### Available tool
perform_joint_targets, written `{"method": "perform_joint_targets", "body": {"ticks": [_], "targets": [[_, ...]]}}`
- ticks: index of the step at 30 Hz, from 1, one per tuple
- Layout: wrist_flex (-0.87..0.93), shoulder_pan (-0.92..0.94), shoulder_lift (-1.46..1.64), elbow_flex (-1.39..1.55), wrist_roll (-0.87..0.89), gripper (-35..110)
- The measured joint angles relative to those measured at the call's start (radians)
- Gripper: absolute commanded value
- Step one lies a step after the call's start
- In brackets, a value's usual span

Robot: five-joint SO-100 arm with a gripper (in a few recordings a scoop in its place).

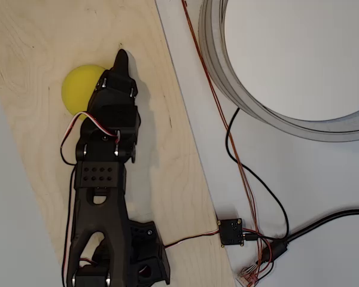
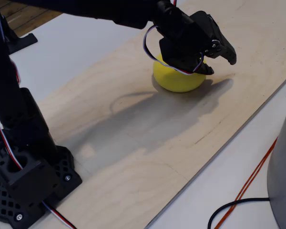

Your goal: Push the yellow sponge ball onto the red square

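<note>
The black two-finger gripper (image 2: 218, 56) sits low over the bright yellow matte foam ball (image 2: 177, 78), its body pressed against the ball's top; the fingers are partly open. The black arm reaches out from its base (image 2: 26, 179), nearly level above the pale plywood board (image 2: 148, 143). In the overhead view the gripper (image 1: 121, 63) covers the ball's right part, leaving a yellow crescent (image 1: 78, 86) on the left. That view also shows a grey ring (image 1: 227, 72), red and black cables (image 1: 245, 173) and a small black box (image 1: 230, 232) on the white table (image 1: 323, 179).
</note>
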Motion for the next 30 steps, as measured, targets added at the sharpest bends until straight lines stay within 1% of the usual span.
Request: {"method": "perform_joint_targets", "body": {"ticks": [7, 23, 30], "targets": [[0.0, 0.0, 0.0, 0.0, -0.006, 17], [0.002, 0.018, 0.091, 0.0, -0.202, 17], [0.017, 0.017, 0.169, 0.0, -0.249, 18]]}}
